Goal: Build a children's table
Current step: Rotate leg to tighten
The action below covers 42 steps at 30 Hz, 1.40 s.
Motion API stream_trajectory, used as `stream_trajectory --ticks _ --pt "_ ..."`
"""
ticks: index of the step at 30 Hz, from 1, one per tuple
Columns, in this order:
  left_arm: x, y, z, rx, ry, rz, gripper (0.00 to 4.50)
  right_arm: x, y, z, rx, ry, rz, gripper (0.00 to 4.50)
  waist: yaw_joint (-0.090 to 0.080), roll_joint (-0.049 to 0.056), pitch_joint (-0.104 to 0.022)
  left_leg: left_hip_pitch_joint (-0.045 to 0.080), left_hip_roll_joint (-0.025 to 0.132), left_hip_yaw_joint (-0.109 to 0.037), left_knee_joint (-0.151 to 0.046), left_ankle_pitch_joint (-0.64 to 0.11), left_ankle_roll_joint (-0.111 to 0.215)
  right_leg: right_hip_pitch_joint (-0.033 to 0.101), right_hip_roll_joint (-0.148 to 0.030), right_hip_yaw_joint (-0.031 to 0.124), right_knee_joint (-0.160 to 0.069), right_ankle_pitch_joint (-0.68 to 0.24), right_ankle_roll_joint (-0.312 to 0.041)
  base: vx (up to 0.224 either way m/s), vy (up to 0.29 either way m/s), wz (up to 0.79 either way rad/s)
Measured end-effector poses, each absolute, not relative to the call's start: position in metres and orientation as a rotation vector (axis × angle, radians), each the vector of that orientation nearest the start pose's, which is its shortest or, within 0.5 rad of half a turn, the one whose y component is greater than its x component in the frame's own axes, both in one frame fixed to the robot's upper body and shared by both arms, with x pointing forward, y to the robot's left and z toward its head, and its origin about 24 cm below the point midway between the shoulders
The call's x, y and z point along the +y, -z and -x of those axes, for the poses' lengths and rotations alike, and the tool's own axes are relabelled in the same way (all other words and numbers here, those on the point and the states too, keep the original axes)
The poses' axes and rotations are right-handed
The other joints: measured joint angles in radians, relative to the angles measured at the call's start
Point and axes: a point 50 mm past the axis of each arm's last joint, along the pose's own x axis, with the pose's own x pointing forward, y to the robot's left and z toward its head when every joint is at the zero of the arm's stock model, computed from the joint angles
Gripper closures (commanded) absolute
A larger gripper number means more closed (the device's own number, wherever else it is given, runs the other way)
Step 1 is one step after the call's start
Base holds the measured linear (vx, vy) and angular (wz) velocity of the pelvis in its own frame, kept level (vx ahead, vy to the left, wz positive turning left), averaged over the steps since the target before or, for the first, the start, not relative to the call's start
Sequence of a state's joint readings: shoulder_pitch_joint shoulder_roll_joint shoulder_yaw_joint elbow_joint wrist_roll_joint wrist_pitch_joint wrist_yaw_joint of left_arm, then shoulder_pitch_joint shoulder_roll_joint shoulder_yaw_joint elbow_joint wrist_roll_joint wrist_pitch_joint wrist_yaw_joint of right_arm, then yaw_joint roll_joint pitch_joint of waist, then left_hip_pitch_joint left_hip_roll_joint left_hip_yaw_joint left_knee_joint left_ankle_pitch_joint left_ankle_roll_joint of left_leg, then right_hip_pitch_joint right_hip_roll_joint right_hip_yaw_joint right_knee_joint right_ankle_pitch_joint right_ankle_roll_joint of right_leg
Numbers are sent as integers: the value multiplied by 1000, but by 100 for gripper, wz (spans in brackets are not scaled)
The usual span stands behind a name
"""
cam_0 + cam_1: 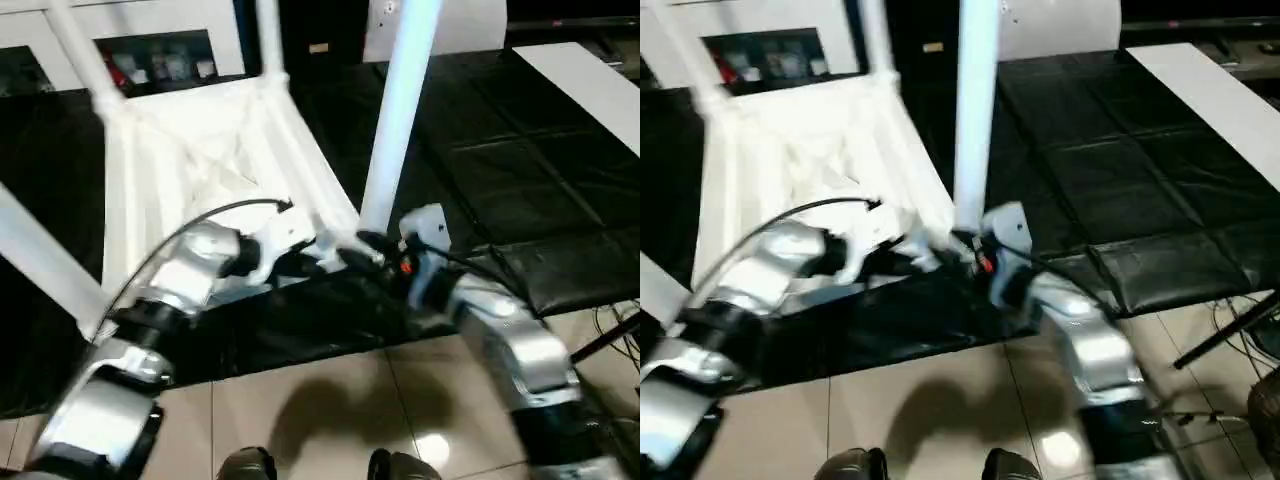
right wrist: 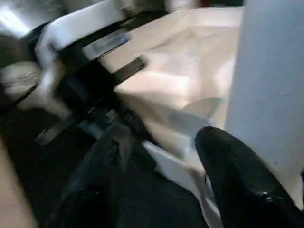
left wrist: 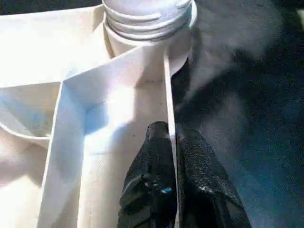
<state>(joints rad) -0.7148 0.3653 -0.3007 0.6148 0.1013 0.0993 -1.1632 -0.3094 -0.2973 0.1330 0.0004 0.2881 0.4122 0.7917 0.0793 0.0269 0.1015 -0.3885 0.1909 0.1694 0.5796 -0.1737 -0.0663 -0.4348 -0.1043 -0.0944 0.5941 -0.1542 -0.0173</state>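
Observation:
The white tabletop (image 1: 200,160) lies upside down on black mats, its ribbed underside facing up. Legs stand in its sockets: one at the near right corner (image 1: 400,110), one at the back (image 1: 268,40) and one at the back left (image 1: 85,55). Another leg (image 1: 40,255) slants along the left side. My left gripper (image 3: 170,142) is shut on the tabletop's thin rim wall, just short of the near right socket (image 3: 147,19). My right gripper (image 2: 161,137) is open low beside the base of the near right leg (image 2: 270,85), one finger (image 2: 223,156) close against it.
A flat white board strip (image 1: 590,90) lies on the black mats (image 1: 520,150) at the far right. The mats' near edge meets a tiled floor (image 1: 320,410), where my feet (image 1: 250,465) show. A white cabinet (image 1: 150,20) stands behind the tabletop.

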Motion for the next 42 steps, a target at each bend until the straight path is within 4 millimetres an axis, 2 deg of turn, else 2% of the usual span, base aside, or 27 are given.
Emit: stream_trajectory --ticks 2,5,10,12,16,17,19,21,28,32,36,37,38,39,42 --pt "128 -81 -337 402 1314 -565 450 -122 -86 -281 186 -1053 14 151 8 0 0 0 0 0 1 0 0 0 0 0 0 0 0 0 0 0" --pt "139 -81 -333 429 1393 -568 450 -130 -88 -274 219 -1200 38 151 16 0 0 -1 0 0 1 0 1 0 0 0 1 0 0 0 0 0" --pt "152 -85 -329 458 1470 -590 450 -138 -93 -271 244 -1324 32 151 22 0 0 0 1 0 3 0 0 0 0 0 2 0 0 0 0 0" --pt "154 -87 -329 461 1492 -598 450 -138 -95 -272 252 -1364 28 177 25 0 0 -1 1 0 4 0 0 1 0 0 2 0 0 0 0 0" --pt "154 -88 -327 471 1532 -605 450 -140 -94 -271 277 -1415 7 198 33 -1 0 -1 1 0 6 0 0 2 0 0 2 1 -1 0 0 0" --pt "155 -87 -327 474 1537 -607 450 -140 -94 -271 284 -1425 -1 220 34 -1 0 -1 1 0 6 0 0 2 0 0 2 1 -1 0 0 0" --pt "155 -87 -326 482 1550 -609 450 -139 -93 -270 295 -1436 -7 227 36 -1 0 -1 1 0 5 0 0 2 0 0 2 1 -1 0 0 0" --pt "155 -87 -326 486 1558 -613 450 -139 -92 -270 299 -1441 -11 255 37 -2 1 -1 1 0 5 0 0 2 0 0 2 1 -1 0 0 0" --pt "154 -87 -326 489 1573 -622 450 -140 -91 -270 311 -1438 -19 300 37 -2 1 -2 1 0 5 0 0 1 0 0 2 0 0 0 0 0" --pt "152 -88 -328 490 1572 -623 450 -139 -90 -270 310 -1414 -44 344 36 -2 1 -1 1 0 5 0 0 1 0 0 2 0 0 0 0 0" --pt "146 -86 -333 505 1480 -610 450 -134 -84 -273 287 -1278 -73 369 29 -2 1 -1 2 0 6 0 -1 1 0 0 3 1 0 0 0 0" --pt "143 -85 -335 506 1442 -585 450 -130 -83 -275 272 -1230 -75 369 25 -2 1 0 2 1 5 0 -1 2 0 1 2 1 0 0 0 0" --pt "140 -84 -337 501 1402 -564 450 -127 -83 -278 259 -1172 -74 394 19 -2 1 0 2 1 6 0 -2 2 0 1 3 1 0 0 0 0" --pt "133 -84 -340 496 1355 -541 450 -121 -82 -282 241 -1094 -89 400 11 -2 1 0 2 1 6 1 -2 2 0 1 2 1 0 0 0 0" --pt "105 -82 -341 461 1317 -483 450 -109 -81 -286 225 -985 -117 422 3 -3 1 -2 1 2 5 1 -2 0 0 2 1 2 0 0 0 0"
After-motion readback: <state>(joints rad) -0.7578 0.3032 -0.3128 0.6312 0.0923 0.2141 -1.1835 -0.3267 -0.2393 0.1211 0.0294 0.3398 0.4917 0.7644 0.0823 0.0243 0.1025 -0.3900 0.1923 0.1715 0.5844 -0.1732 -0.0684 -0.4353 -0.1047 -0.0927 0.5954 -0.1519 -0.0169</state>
